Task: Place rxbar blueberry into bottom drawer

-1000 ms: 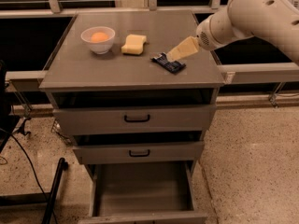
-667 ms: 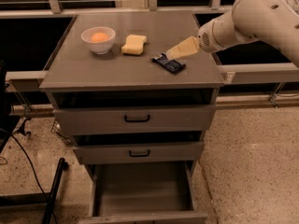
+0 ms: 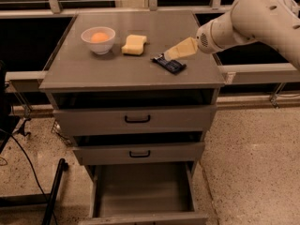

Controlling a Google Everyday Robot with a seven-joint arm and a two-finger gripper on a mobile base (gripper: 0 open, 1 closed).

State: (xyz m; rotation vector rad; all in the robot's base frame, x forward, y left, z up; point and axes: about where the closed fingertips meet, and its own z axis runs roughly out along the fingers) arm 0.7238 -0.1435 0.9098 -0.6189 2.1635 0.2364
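Observation:
The rxbar blueberry [image 3: 169,63], a dark navy flat bar, lies on the grey cabinet top [image 3: 93,71] right of the middle. My gripper [image 3: 168,56] reaches in from the right on the white arm [image 3: 253,18] and points down-left, with its beige tip at the bar's far end, well above it. The bottom drawer [image 3: 140,193] is pulled out below, and its plain grey inside shows nothing in it.
A white bowl [image 3: 98,39] holding an orange object and a yellow sponge block [image 3: 134,44] sit on the top, left of the bar. The top drawer [image 3: 136,119] and middle drawer [image 3: 139,153] stand slightly ajar. A black pole [image 3: 54,191] and cables lie on the floor at left.
The arm's upper part has shifted slightly. The gripper tip stays at the bar's far end, and the bar has not moved.

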